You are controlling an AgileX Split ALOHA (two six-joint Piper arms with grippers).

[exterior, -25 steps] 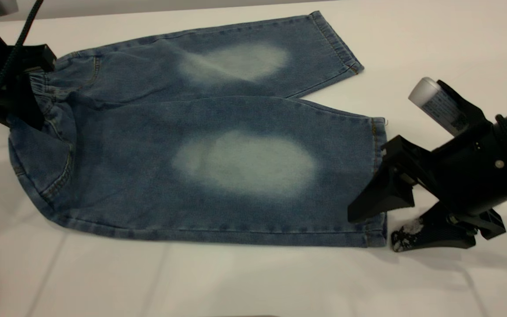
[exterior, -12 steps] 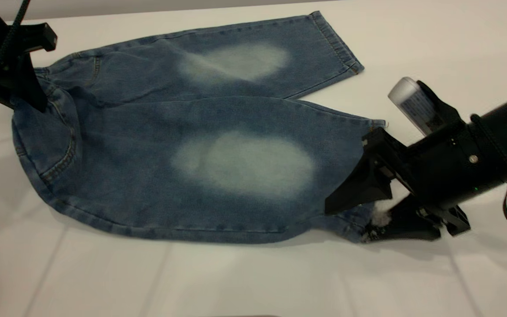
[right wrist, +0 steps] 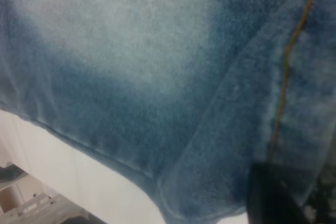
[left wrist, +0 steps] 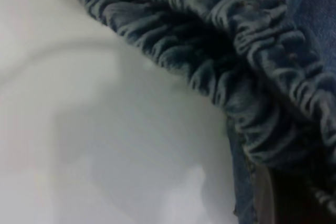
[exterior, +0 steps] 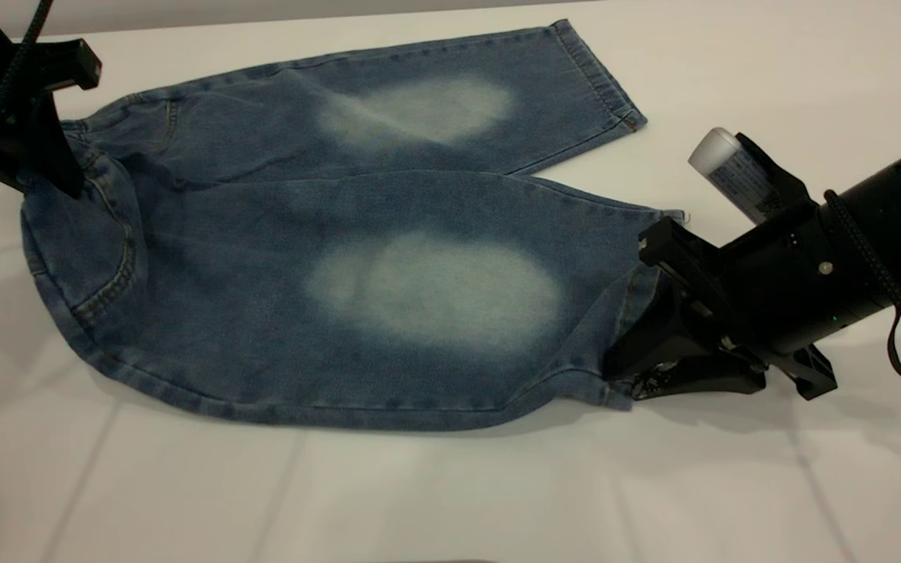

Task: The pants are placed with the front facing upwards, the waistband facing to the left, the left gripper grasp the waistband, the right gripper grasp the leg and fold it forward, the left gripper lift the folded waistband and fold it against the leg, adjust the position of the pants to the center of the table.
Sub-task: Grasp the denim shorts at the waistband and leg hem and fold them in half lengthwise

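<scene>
From outside, the pants (exterior: 325,258) are lying across the table (exterior: 450,500); the right gripper (exterior: 638,367) is pinching the leg hem for folding. The left gripper (exterior: 36,168) is covering the waistband (left wrist: 231,61), fingers' state unclear. Right wrist: denim bunching.

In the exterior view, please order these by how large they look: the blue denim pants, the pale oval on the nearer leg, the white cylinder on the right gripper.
1. Blue denim pants, by far the largest.
2. Pale bleached oval on the nearer leg.
3. White labelled cylinder on the black right gripper, the smallest.
</scene>
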